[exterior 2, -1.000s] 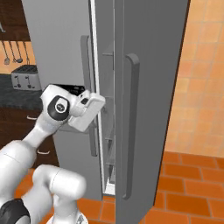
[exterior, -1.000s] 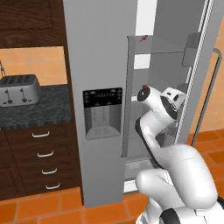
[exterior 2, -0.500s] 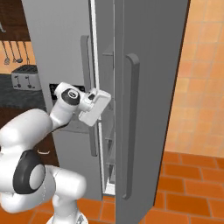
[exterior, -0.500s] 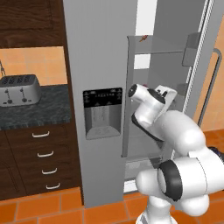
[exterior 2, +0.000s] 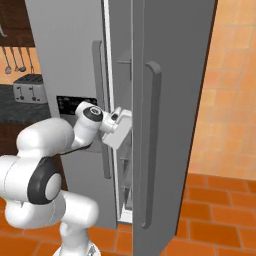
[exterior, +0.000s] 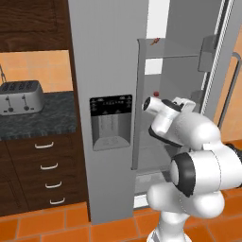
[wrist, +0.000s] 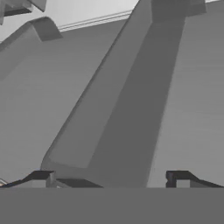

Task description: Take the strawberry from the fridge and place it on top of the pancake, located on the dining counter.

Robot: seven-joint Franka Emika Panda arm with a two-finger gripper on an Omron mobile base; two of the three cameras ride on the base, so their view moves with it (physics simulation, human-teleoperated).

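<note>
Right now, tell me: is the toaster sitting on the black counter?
Yes, the toaster stands on the black counter, left of the fridge.

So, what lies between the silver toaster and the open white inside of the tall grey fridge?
The closed grey door of the fridge, with its black-framed water dispenser panel, as seen in the left base view.
</note>
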